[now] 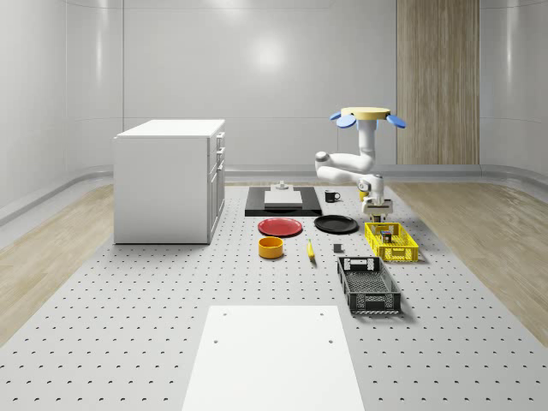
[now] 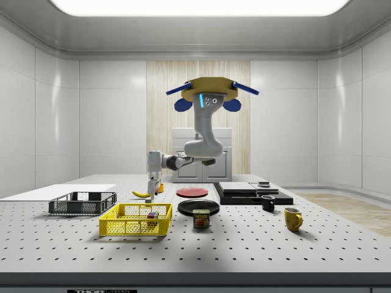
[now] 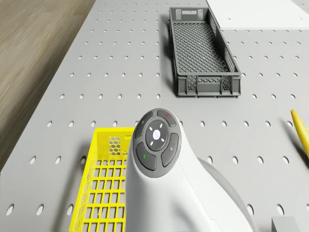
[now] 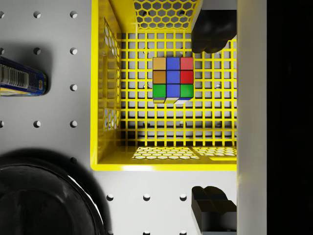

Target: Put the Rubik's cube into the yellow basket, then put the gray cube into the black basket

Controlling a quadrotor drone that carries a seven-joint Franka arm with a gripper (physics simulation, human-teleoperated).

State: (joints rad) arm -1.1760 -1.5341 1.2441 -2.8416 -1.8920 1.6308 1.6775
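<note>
The Rubik's cube (image 4: 172, 80) sits on the mesh floor of the yellow basket (image 4: 112, 157), near one end wall, its upper face showing orange, blue, red and green squares. The gripper (image 4: 212, 120) hangs directly above that basket with fingers (image 4: 213, 209) spread wide and nothing between them, one fingertip over the basket's interior and the other outside its long side wall. The black basket (image 1: 369, 285) lies just beyond the yellow one, nothing visible inside it. The drone (image 1: 368, 117) hovers well above the table near the yellow basket, arm folded downward. A black plate (image 4: 39, 196) lies just beside the yellow basket, a small tin (image 4: 22, 78) nearby. The grey table (image 1: 128, 325) is perforated; pale walls and a wood panel (image 1: 437, 81) stand behind.
</note>
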